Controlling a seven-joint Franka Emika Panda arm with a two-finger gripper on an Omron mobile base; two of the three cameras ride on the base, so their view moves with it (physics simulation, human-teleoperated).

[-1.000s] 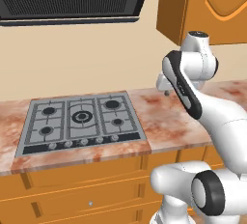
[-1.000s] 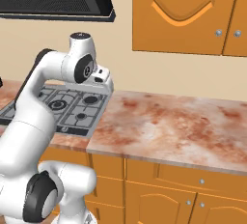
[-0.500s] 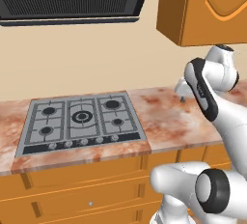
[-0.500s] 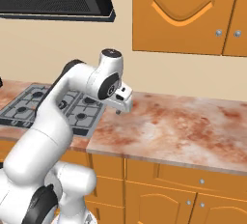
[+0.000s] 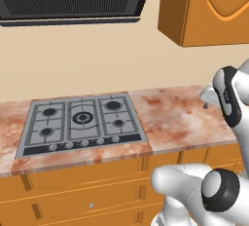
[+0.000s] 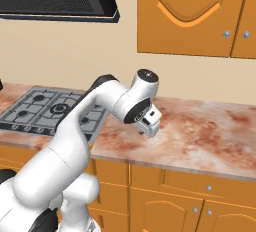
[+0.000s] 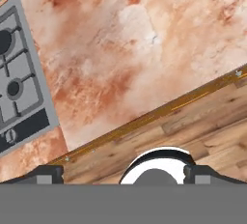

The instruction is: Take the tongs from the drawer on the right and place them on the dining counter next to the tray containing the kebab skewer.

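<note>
Hand view, pincer: fingertips [image 7: 48, 174] sit at far L and far R of the bottom edge, jaws spread wide, nothing gripped btwn them.
Pincer, right base view: gripper [image 6: 149, 131] points down, hangs well above the marbled counter [image 6: 200, 136], not touching it; no obj in the jaws.
Pincer, left base view: gripper [image 5: 206, 104] near the R edge of the pic, above the counter's R part, fingers down.
Counter: reddish-pink/white marbled stone [image 7: 144, 49]; looks bare under the hand.
Gas hob: grey, set in the same counter [image 5: 80, 122], to the robot's L of the gripper and apart from it; its corner w/ knobs shows in hand view [image 7: 19, 88].
Counter edge: runs diagonally across hand view, wood-plank floor [image 7: 193, 126] past it.
Drawers: orange-brown fronts [image 5: 87, 174] under the hob, all shut; which one is the task's drawer, can't tell.
Tongs: whereabouts can't be told from these views.
Cupboard doors: orange, shut, below the counter [image 6: 165, 201].
Above: dark hood [image 5: 73, 1] over the hob, orange wall cabinets [image 6: 190, 16] over the counter stretch under the gripper.
</note>
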